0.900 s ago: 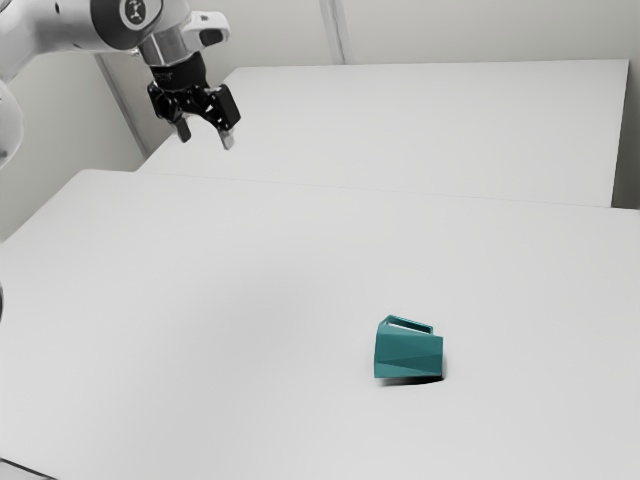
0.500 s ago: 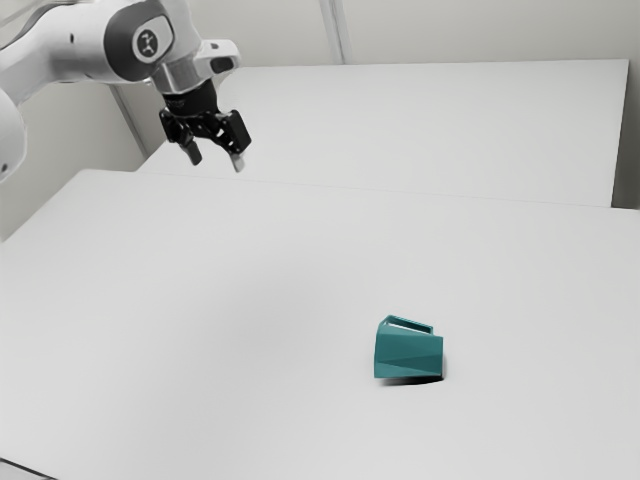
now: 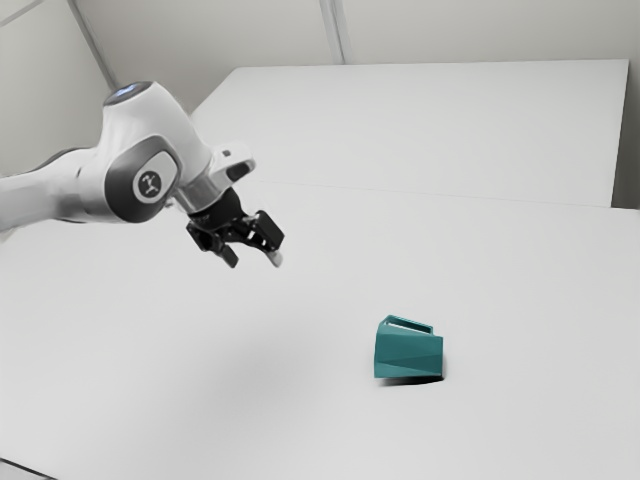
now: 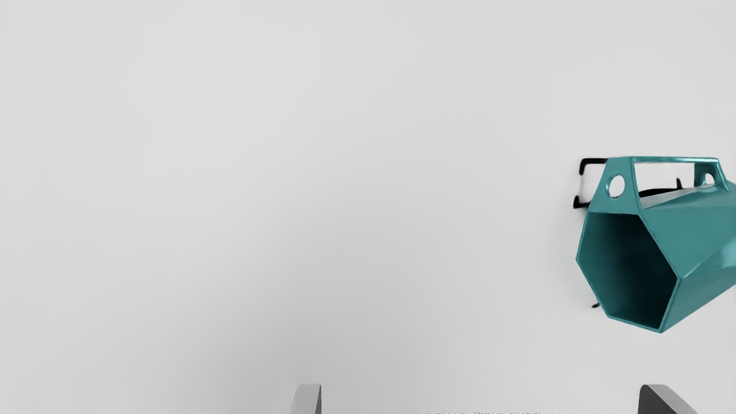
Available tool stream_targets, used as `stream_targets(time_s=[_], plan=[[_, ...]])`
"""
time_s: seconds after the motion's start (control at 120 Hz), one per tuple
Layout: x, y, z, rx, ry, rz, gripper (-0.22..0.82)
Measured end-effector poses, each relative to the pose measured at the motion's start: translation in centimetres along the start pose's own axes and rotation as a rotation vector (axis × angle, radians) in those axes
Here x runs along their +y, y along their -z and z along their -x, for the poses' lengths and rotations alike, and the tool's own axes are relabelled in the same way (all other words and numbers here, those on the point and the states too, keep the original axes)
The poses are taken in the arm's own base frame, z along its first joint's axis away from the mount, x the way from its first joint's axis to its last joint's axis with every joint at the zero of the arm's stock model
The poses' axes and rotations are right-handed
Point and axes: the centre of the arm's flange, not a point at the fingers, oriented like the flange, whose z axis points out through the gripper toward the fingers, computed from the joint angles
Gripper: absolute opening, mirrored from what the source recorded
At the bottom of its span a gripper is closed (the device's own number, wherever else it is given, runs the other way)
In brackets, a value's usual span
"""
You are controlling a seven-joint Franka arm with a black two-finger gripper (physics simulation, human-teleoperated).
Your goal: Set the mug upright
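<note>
Teal mug (image 3: 408, 357), on its side on the white counter (image 3: 530, 290), so not upright. Faceted body, angular rim, dark hollow inside; the wrist view looks partly into the mouth, with the far end of the body cut off by the frame. Flat-sided handle (image 3: 411, 324) in the same teal, with a long gap through it and round holes in its end pieces. Mug lies well in from the counter's far edge, toward the exterior view's right of middle. Dark shadow (image 3: 412, 381) along its underside; in the wrist view, broken black marks (image 4: 592, 161) beside the handle, can't tell exactly what they are. Beyond the far edge, a big pale panel (image 3: 430, 125), then a light wall (image 3: 280, 30). Thin dark line (image 3: 25, 468) at the exterior view's lower left corner. Arm (image 3: 150, 170) comes in from the exterior view's left, bent at the wrist, black hand (image 3: 254, 260) tilted downward. Hand is in the air, well apart from the mug, on its mouth side. Fingers (image 4: 306, 399) spread wide apart, clamped on nothing, mug outside the gap.
</note>
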Motion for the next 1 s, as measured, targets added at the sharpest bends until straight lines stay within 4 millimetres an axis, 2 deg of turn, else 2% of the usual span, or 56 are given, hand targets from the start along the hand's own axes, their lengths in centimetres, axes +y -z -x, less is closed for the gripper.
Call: stream_targets(time_s=[0.067, 0.125, 0.342, 0.392, 0.6, 0.767, 0.908, 1.0], plan=[[-0.1, -1.8, 1.7, 0.015, 0.042, 0.015, 0.60], [0.1, -3.2, 2.4, 0.035, 0.081, 0.031, 0.60], [1.2, -7.7, 1.5, 0.080, 0.219, 0.086, 0.60], [1.9, -8.7, 1.4, 0.090, 0.227, 0.089, 0.60], [6.0, -11.2, 1.9, 0.110, 0.261, 0.137, 0.60], [8.0, -13.1, 2.1, 0.112, 0.302, 0.168, 0.60], [10.2, -13.4, 2.7, 0.119, 0.322, 0.206, 0.60], [10.9, -13.9, 2.9, 0.121, 0.333, 0.215, 0.60]])
